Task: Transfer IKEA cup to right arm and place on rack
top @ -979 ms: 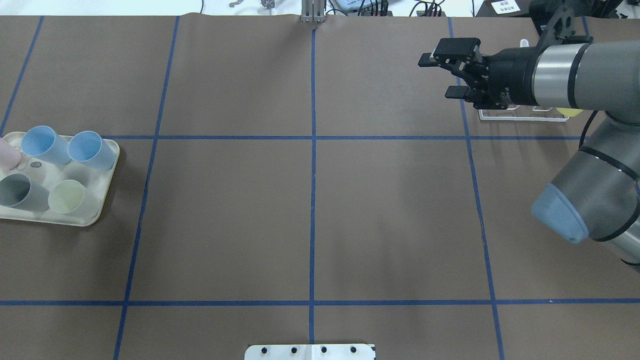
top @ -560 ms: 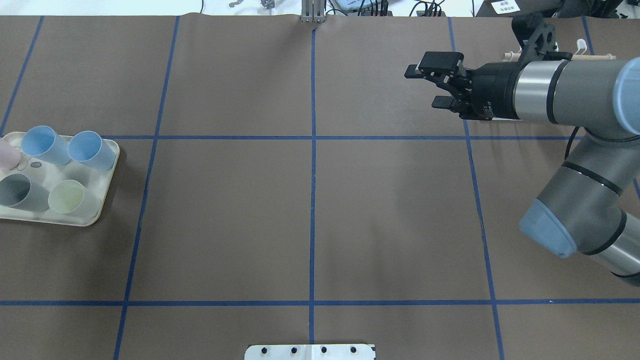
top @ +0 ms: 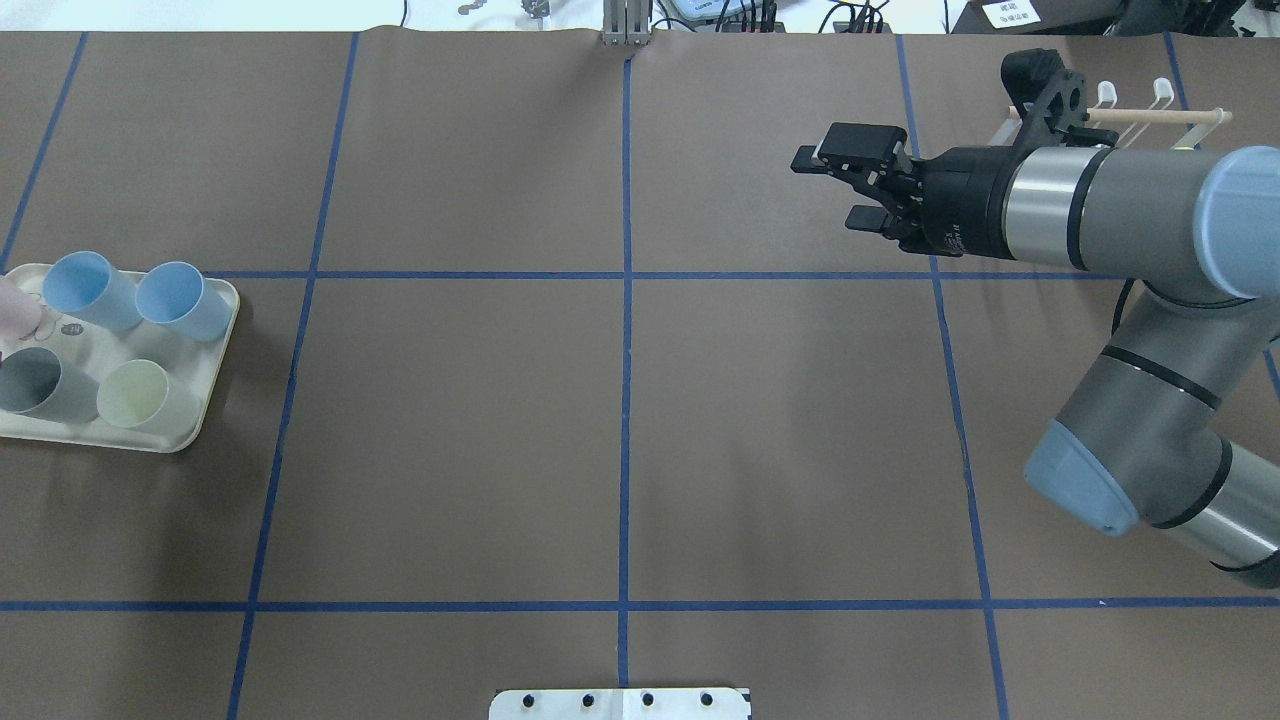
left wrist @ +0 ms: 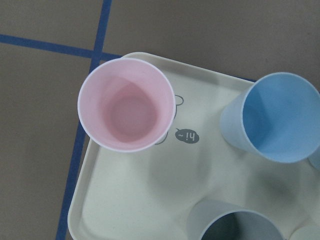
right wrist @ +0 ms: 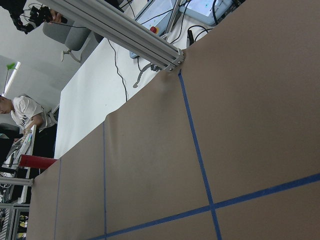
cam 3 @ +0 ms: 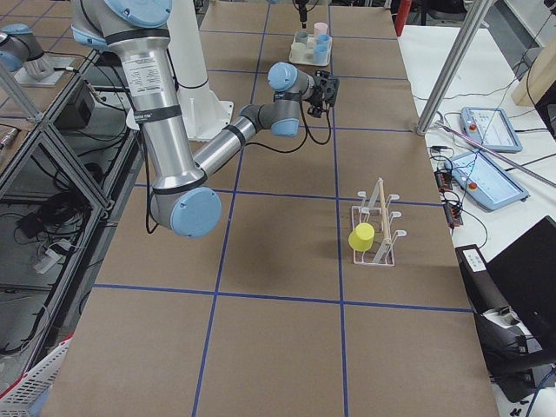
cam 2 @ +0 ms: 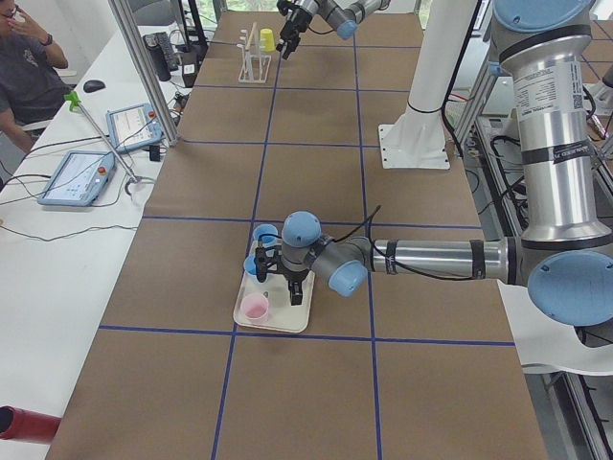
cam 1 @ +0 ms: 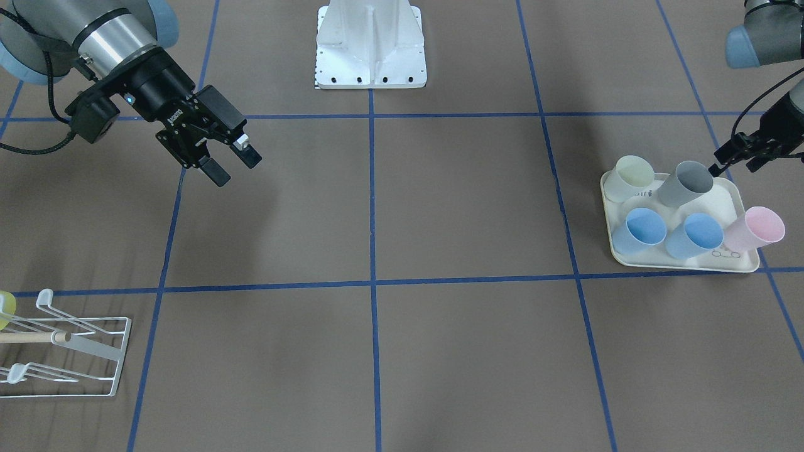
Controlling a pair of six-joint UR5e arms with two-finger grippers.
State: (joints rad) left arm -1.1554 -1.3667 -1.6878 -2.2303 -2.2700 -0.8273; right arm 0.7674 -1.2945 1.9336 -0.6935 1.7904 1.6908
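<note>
A table is covered with matte brown paper (top: 450, 450), divided into large rectangles by blue tape lines (top: 625, 400).

At the robot's left end, a cream rectangular tray (cam 1: 722, 201) with rounded corners and a raised rim is seen. Five smooth, tapered plastic cups stand upright and open-mouthed on it: a pink cup (cam 1: 757, 229) at one corner, two blue cups (cam 1: 644, 229) (cam 1: 697, 235) beside it, and a grey cup (cam 1: 688, 182) and a pale yellow-green cup (cam 1: 631, 176) in the row nearer the robot. In the left wrist view, the pink cup's round mouth is looked into from straight above, next to a small grey speech bubble printed on the tray. The black left gripper (cam 1: 733, 162) is held above the tray, near the grey cup. Its jaws are spread.

At the opposite end, the rack (cam 1: 94, 347) stands upright on the paper. It is made of thin white wire with upturned prongs, and a light wooden dowel (cam 1: 28, 337) is carried across it. A yellow cup (cam 3: 361, 236) is hung on one prong.

The black right gripper (top: 828, 190) is held in the air well apart from the rack, on a grey and silver arm. Its jaws are spread and nothing is held between them.
</note>
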